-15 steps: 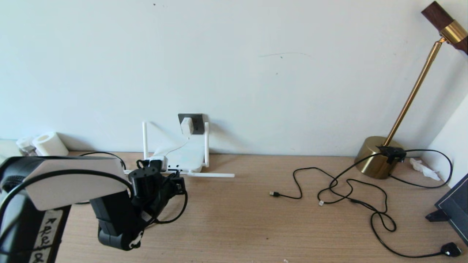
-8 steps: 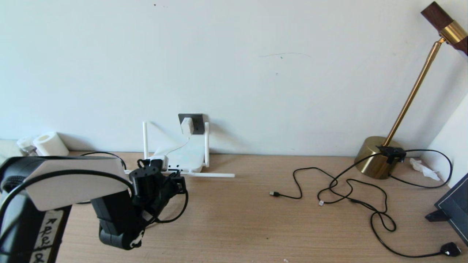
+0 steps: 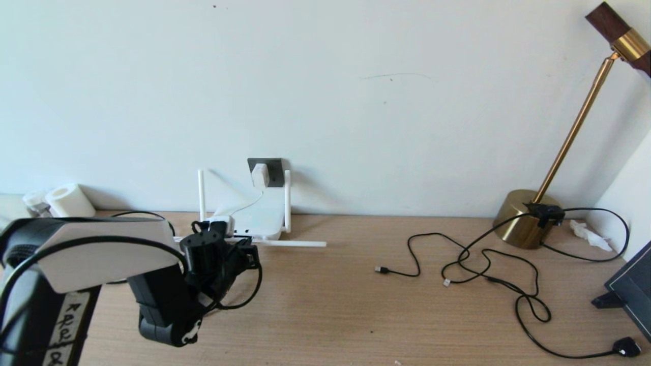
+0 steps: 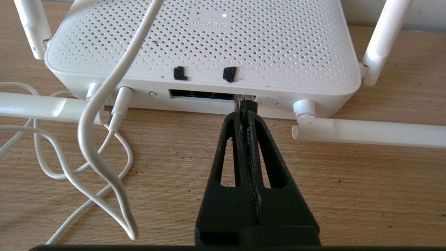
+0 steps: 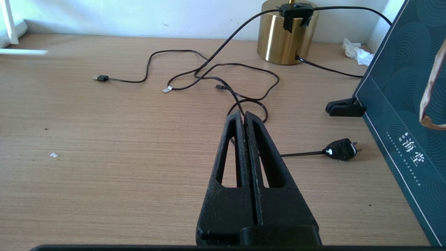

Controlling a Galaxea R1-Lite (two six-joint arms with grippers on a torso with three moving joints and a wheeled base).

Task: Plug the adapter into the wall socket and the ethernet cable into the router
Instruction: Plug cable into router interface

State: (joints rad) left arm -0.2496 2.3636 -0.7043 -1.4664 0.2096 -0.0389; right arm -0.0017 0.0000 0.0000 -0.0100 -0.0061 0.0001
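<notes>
Adapter: we see the small white block adapter [image 3: 259, 176] seated in the dark grey wall socket [image 3: 272, 172].
Router: perforated white plastic router [image 4: 205, 45] on the wood-grain surface [image 4: 313, 181].
Left end effector [image 4: 246, 101]: pressed closed, tips at the router's dark port slot.
Right end effector [image 5: 243, 116]: closed, empty, above thin black cables [image 5: 223, 69].
Writing: white characters on a dark teal box [image 5: 400, 115].

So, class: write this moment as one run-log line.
adapter: in wall socket | left gripper: shut, tips at router ports, plug hidden | right gripper: shut, parked over table
</notes>
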